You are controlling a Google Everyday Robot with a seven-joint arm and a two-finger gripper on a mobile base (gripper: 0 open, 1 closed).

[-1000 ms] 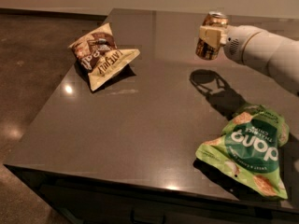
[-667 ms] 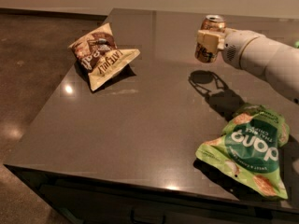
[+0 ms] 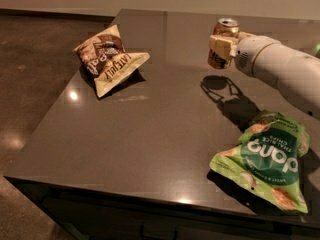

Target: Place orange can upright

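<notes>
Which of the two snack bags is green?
The green bag at the table near corner, beneath the arm; the other bag is brown and white. The gripper holds the orange can in the air, away from both.

break-room-like space, dark glossy counter (image 3: 165,134), brown snack bag (image 3: 107,59), green snack bag (image 3: 267,159), concrete floor (image 3: 35,59), gripper (image 3: 222,48) holding orange can (image 3: 225,31) above counter

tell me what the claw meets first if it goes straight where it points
Looks free: the claw, shut on the orange can above the table, points toward the far left edge. The brown snack bag seems to lie off that line, though depth is unclear.
</notes>
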